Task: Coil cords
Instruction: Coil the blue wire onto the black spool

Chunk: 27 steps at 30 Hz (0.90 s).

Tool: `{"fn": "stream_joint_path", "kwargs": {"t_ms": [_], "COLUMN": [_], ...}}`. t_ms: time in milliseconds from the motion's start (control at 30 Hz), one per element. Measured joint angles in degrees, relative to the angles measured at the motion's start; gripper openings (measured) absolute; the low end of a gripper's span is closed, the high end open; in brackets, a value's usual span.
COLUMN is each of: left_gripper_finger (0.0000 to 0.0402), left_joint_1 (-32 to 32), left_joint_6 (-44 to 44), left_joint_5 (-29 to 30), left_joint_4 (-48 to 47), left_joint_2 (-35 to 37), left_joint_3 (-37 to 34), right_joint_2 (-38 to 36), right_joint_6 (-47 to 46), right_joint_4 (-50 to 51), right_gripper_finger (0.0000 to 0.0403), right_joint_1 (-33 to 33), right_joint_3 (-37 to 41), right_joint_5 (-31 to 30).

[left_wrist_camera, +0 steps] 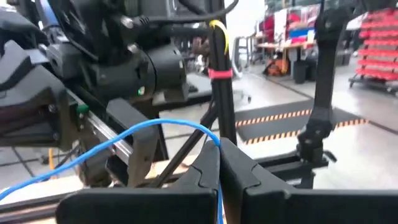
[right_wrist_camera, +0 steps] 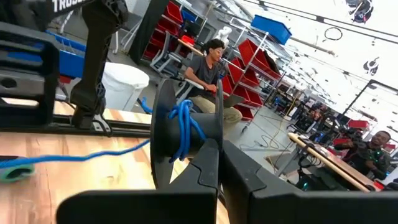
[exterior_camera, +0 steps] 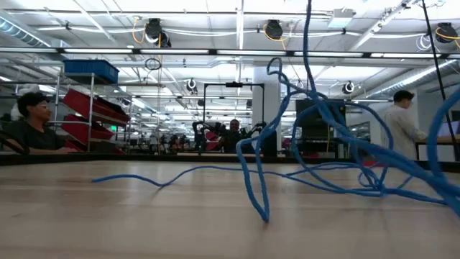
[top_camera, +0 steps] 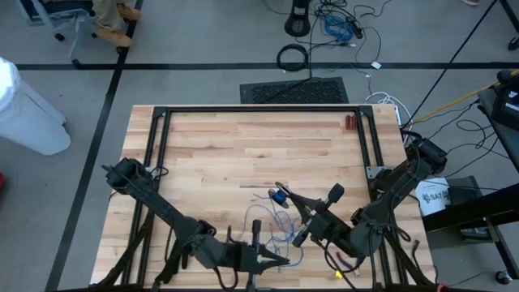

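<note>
A thin blue cord (top_camera: 280, 231) hangs in slack loops (exterior_camera: 316, 122) between my two grippers near the table's front edge. One loop touches the wood at its bottom (exterior_camera: 264, 216). The cord's blue end (right_wrist_camera: 13, 169) lies on the table (top_camera: 280, 195). Some of the cord is wound on a black reel (right_wrist_camera: 165, 130), and my right gripper (right_wrist_camera: 217, 163) is shut at that reel (top_camera: 306, 217). My left gripper (left_wrist_camera: 219, 155) is shut on the cord, low at the front (top_camera: 284, 261). My left gripper pinches one strand of the cord (left_wrist_camera: 210, 132) between its two fingertips, fingers about level. From the pinch the strand arcs away slack, and a further piece runs down between the fingers (left_wrist_camera: 219, 200). My right gripper is shut on the black reel beside its hub (right_wrist_camera: 205, 134), fingers about level and pointing toward the table's far left. The fingers hide the exact place of contact. The reel is lifted clear of the table with its disc on edge, and several turns of cord (right_wrist_camera: 183, 134) wrap the hub.
A black rail frame (top_camera: 162, 130) borders the wooden table top (top_camera: 243, 154). A small red thing (top_camera: 350, 122) lies at its far right corner. A white bin (right_wrist_camera: 124, 81) and seated people (exterior_camera: 32, 126) are beyond the table.
</note>
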<state>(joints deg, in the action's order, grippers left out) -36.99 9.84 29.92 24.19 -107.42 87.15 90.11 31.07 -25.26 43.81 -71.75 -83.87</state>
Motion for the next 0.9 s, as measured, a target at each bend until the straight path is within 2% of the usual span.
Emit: {"fn": "stream_joint_path", "kwargs": {"t_ms": [167, 367, 467, 700, 900], "left_gripper_finger": [0.0001, 0.0005, 0.0030, 0.0119, 0.0139], "left_joint_1": [0.0, 0.4, 0.2, -1.4, -2.2], "left_joint_6": [-0.5, -1.8, 0.6, 2.7, 2.5], "left_joint_5": [2.3, 2.1, 2.1, 6.2, 8.6], "left_joint_4": [-7.7, -10.7, -11.7, -11.6, -11.5], "left_joint_2": [0.0, 0.0, 0.0, 0.0, 0.0], "left_joint_3": [1.7, 1.8, 1.8, 1.8, 1.8], "right_joint_2": [-0.1, -0.2, -0.2, -0.3, -0.3], "right_joint_6": [1.0, 6.2, 9.4, 14.1, 14.2], "right_joint_4": [-0.4, -7.1, -10.2, -15.7, -17.0], "right_gripper_finger": [0.0000, 0.0000, 0.0000, 0.0000, 0.0000], "right_joint_1": [0.4, 1.7, 2.6, 4.0, 4.7], "right_joint_3": [0.0, 0.0, 0.0, 0.0, 0.0], "right_joint_5": [-0.1, -0.1, -0.1, -0.1, 0.1]}}
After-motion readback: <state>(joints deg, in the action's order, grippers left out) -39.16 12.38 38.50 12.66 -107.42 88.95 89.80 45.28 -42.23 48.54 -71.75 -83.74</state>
